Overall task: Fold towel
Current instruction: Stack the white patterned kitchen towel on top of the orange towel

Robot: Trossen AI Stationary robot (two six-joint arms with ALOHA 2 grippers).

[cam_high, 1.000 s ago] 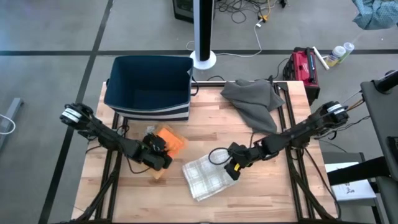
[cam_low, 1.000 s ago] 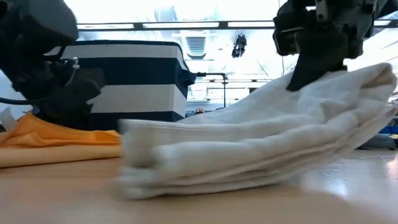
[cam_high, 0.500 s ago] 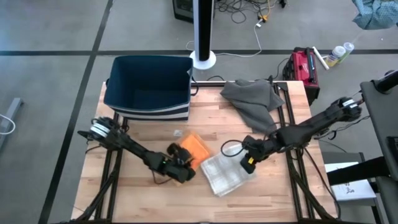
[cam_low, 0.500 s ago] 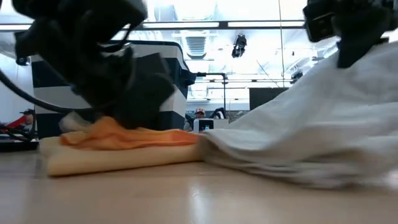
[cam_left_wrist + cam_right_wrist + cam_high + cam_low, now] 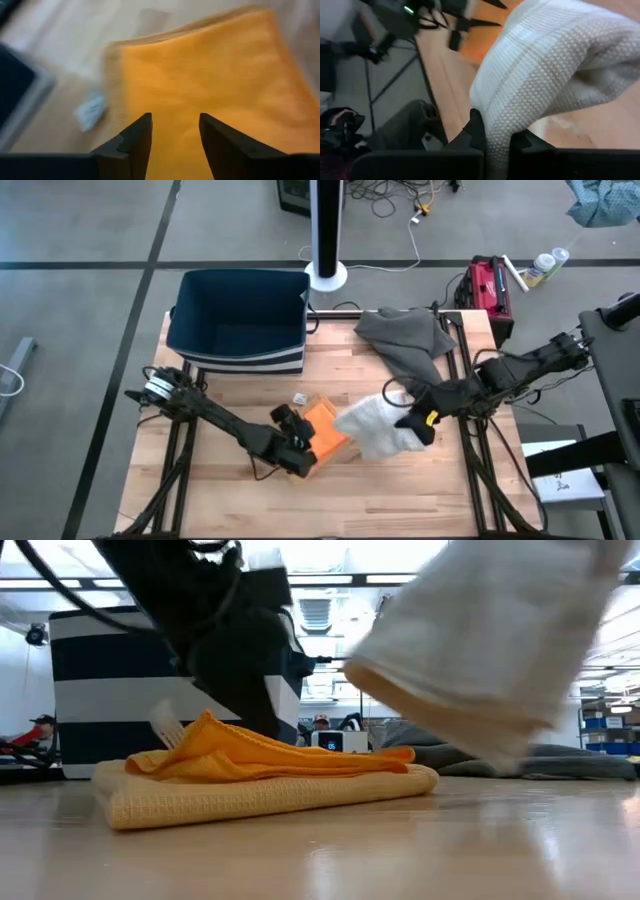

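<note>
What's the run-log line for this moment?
right hand: shut on white checked towel, lifted | left hand: open over folded orange towel

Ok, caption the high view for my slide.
Right hand lifts the white towel beside the orange towel, where the left hand hovers.

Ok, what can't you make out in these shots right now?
- Low view: the white towel is motion-blurred and cut off by the top edge, hiding the right pincer.
- Low view: the left arm blocks part of the striped bin.
- High view: the small scrap beside the orange towel is too small to identify.
</note>
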